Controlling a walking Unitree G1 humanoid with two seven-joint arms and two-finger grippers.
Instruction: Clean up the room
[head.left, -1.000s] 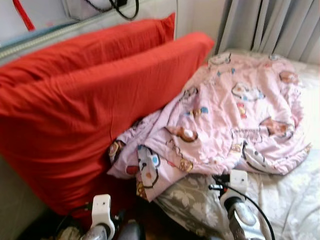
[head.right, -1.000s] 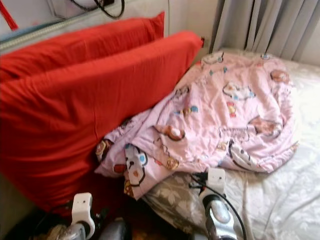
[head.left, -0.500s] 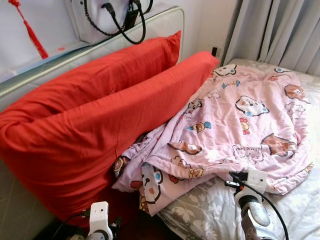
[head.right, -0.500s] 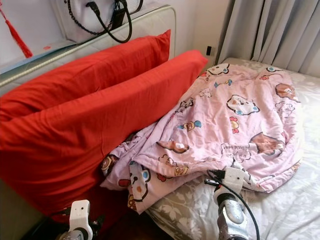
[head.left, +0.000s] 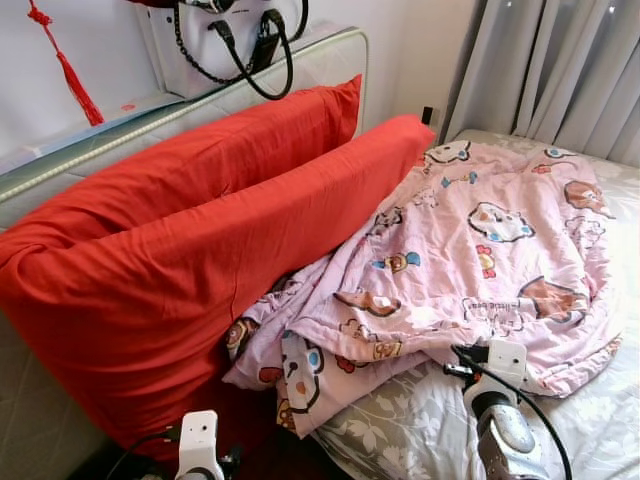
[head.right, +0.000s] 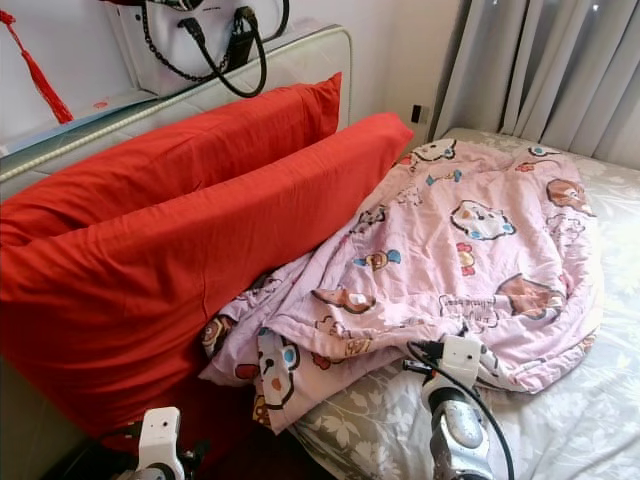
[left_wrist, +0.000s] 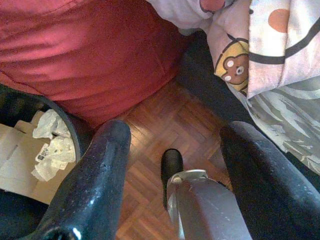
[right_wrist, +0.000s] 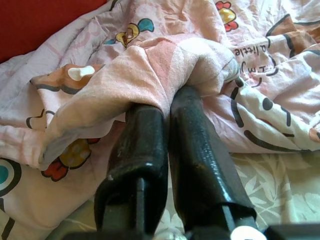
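A pink cartoon-print blanket (head.left: 470, 250) lies crumpled on the bed, its near corner hanging over the bed's edge. My right gripper (right_wrist: 170, 100) is shut on a fold of the blanket's near edge, with the cloth bunched over both fingertips. The right arm (head.left: 497, 420) reaches up to that edge from below. One big red pillow (head.left: 200, 260), folded double, leans against the headboard, to the left of the blanket. My left gripper (left_wrist: 177, 135) hangs open and empty above the wooden floor (left_wrist: 165, 125), beside the bed.
A black bin (left_wrist: 75, 130) with crumpled paper (left_wrist: 52, 142) stands on the floor by the red pillow. A white handbag (head.left: 230, 40) with black straps sits on the headboard ledge. Grey curtains (head.left: 560, 60) hang at the far right. A grey floral sheet (head.left: 400, 440) covers the mattress.
The head camera has tilted up and steadied, so the whole picture sits lower and sharper. My right gripper stays at the blanket's near edge. Nothing else has clearly moved.
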